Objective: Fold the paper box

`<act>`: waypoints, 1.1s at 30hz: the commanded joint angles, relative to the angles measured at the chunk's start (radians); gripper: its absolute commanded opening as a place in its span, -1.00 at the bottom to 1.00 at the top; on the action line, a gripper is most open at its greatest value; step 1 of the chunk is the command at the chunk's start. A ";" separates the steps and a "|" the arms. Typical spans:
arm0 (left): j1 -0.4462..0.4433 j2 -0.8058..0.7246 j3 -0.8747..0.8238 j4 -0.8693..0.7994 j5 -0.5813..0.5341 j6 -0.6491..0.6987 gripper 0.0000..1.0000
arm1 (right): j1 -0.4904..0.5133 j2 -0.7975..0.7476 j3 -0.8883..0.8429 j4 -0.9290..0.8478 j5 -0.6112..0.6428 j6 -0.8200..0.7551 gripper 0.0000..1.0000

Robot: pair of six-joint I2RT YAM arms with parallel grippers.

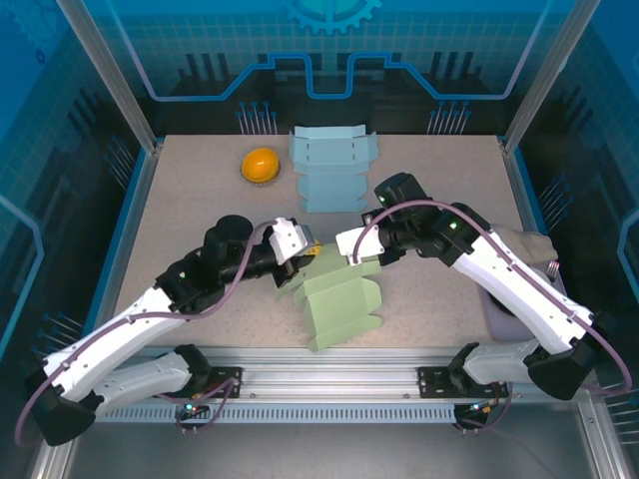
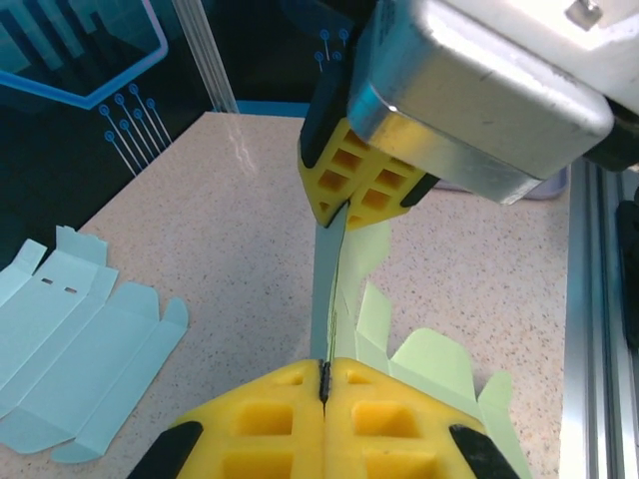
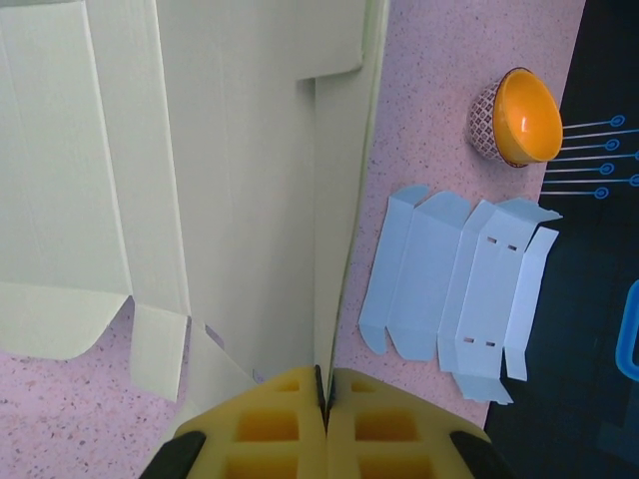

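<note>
The left gripper (image 2: 324,371) and right gripper (image 3: 321,377) both pinch the green paper box (image 1: 339,304) tightly; it seems only partly folded, flaps not yet closed.

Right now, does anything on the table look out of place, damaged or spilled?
Nothing stands out. The green box sheet is pinched by the left gripper and the right gripper, with no tear showing. The blue sheet lies flat at the far side, with the bowl upright beside it.

pale green box (image 1: 339,304); light blue sheet (image 1: 334,172); orange bowl (image 1: 260,165)
</note>
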 commanded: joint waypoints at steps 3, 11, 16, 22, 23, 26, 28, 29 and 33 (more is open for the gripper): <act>0.006 -0.065 -0.063 0.087 -0.124 -0.099 -0.86 | 0.007 -0.040 -0.041 0.004 0.044 0.088 -1.00; 0.007 -0.208 -0.094 0.027 -0.444 -0.375 0.04 | -0.072 -0.025 -0.040 0.046 0.106 0.165 -1.00; 0.010 -0.300 -0.134 -0.133 -0.649 -0.505 0.18 | -0.106 -0.003 -0.016 0.034 0.152 0.229 -1.00; 0.105 -0.305 -0.202 -0.295 -0.567 -0.700 0.19 | -0.147 -0.009 -0.015 0.058 0.122 0.276 -1.00; 0.117 -0.294 -0.220 -0.284 -0.521 -0.723 0.19 | -0.152 -0.011 -0.019 0.066 0.116 0.276 -1.00; 0.126 -0.278 -0.310 -0.165 -0.417 -0.781 0.19 | -0.165 -0.011 -0.026 0.083 0.102 0.285 -1.00; 0.126 -0.288 -0.388 -0.028 -0.373 -0.803 0.21 | -0.172 -0.009 -0.028 0.086 0.090 0.294 -1.00; 0.127 -0.290 -0.418 0.028 -0.363 -0.812 0.23 | -0.175 -0.010 -0.028 0.085 0.081 0.300 -1.00; 0.126 -0.270 -0.499 0.198 -0.326 -0.830 0.36 | -0.187 -0.014 -0.034 0.082 0.036 0.322 -1.00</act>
